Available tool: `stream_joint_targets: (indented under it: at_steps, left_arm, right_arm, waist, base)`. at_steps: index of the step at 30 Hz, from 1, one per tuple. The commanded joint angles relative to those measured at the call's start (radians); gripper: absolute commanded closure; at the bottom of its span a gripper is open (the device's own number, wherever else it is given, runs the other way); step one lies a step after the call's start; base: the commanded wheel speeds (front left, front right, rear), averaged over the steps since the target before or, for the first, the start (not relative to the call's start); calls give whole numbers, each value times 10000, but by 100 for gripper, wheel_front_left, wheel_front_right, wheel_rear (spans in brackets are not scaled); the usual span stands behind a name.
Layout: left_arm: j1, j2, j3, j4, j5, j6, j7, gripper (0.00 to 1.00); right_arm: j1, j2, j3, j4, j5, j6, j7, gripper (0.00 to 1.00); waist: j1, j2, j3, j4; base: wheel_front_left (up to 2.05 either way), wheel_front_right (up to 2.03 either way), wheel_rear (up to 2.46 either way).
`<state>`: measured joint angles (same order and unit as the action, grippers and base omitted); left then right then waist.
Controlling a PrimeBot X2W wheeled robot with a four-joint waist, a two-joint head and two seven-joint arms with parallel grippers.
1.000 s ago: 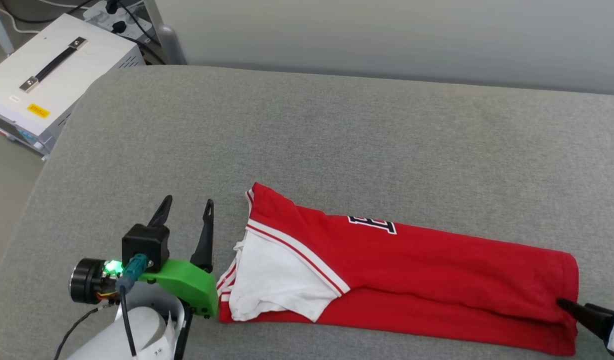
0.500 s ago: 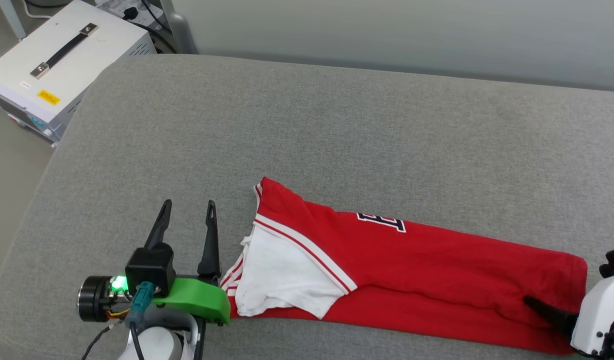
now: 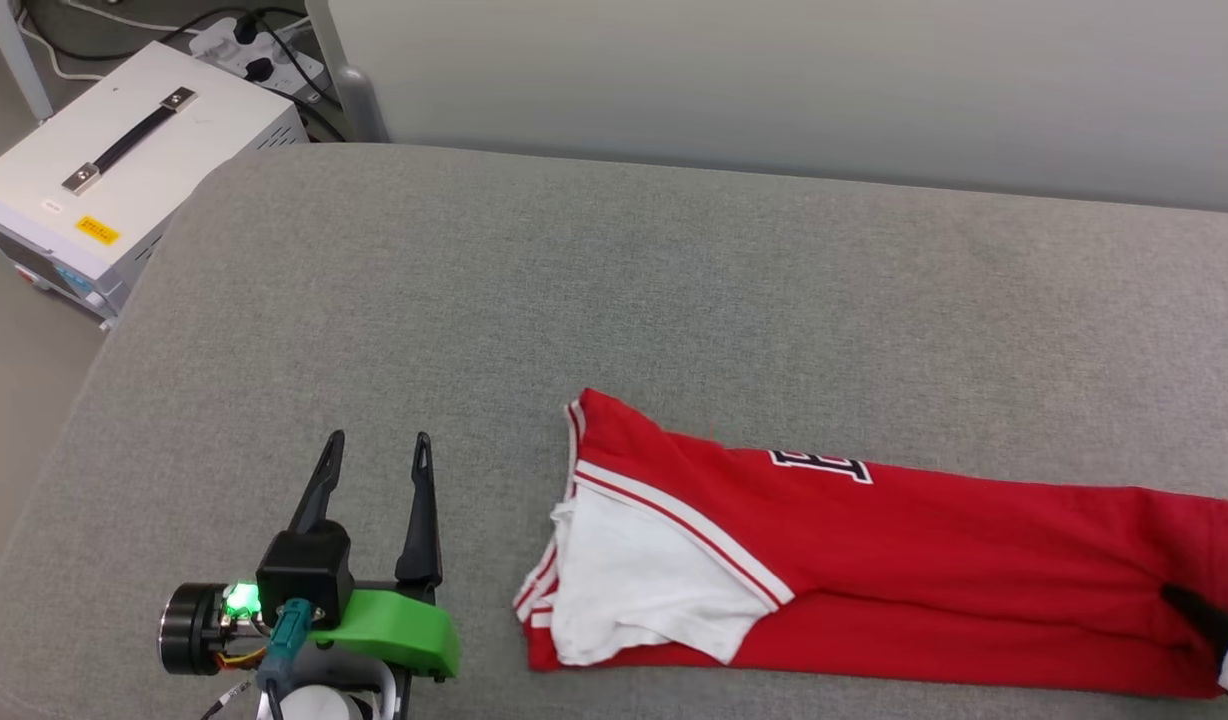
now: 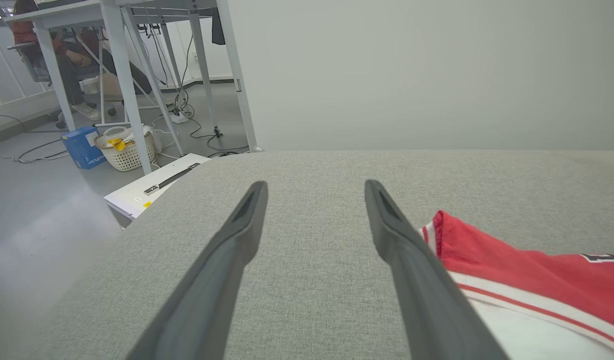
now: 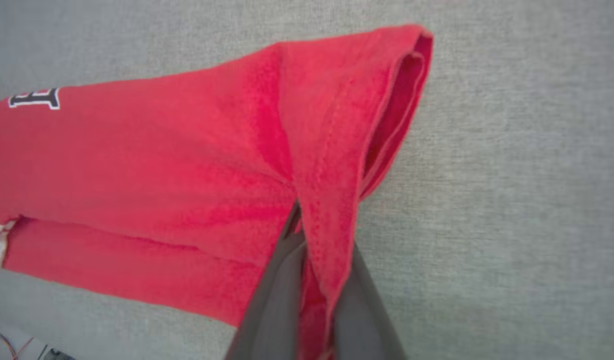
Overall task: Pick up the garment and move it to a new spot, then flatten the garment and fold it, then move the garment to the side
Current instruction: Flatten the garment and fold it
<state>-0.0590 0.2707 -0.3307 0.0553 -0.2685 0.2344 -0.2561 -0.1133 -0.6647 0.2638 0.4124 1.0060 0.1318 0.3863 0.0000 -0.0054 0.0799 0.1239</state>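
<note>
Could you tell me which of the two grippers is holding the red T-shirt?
The right gripper: it is shut on the hem end of the bright red, white-sleeved T-shirt. The left gripper is open, apart from the collar end.

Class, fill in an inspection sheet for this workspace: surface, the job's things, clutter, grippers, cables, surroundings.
Surface: grey fabric pad, smooth.
Job's things: garment folded into a long red strip, white sleeve on top at the robot's left end.
Clutter: nothing seen on the pad.
Grippers: left gripper open, apart from the garment; right gripper shut on its hem end.
Cables: power strip with plugged cords on the floor.
Surroundings: white box with handle, pale wall, seated person.
</note>
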Motion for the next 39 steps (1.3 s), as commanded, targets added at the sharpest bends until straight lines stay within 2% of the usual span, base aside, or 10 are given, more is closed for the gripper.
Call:
stream_joint_targets:
  at_steps: [1,5,11,18,23,30,31,39]
  left_arm:
    - [204,-110,126,43,157,-112,-56,0]
    - [356,-318,469,181,364,-433,-56,0]
    - [610,-607,991,351,632,-801,-57,0]
    - [741,-954,1368,438,895,-1130,-57,0]
    - [679,-1196,1555,531,1090,-1380,-57,0]
    - [400,-1534,1720,664,1328,-1678,-57,0]
    - [345,-1611,1766,690,1382,-1740,-57,0]
    - [114,-1849,1957,762,1565,-1932,-57,0]
  right_arm:
    - [28,-228,-136,128,-43,-11,-76,100]
    - [209,-691,-258,55,-247,-11,-87,100]
    - [563,-884,-120,-1507,-167,-11,195,100]
    - [650,-550,137,-3726,-194,-11,800,100]
    - [45,53,983,-4641,-804,-11,1521,100]
    - [-1479,1080,2676,-4353,-1660,-11,1909,100]
    - [-1955,1380,3214,-4051,-1812,-11,1916,100]
    - [-3705,2637,4756,-2341,-2153,-11,1371,100]
  waist:
    - [0,54,-83,-56]
    - [0,54,-210,-79]
    - [0,54,-393,-128]
    - [0,54,-440,-32]
    - [0,54,-295,75]
    - [0,54,49,324]
    - [0,54,134,391]
    - [0,54,485,620]
  base:
    - [0,0,0]
    - [0,0,0]
    - [0,0,0]
    - [0,0,0]
    - [0,0,0]
    - [0,0,0]
    - [0,0,0]
    - [0,0,0]
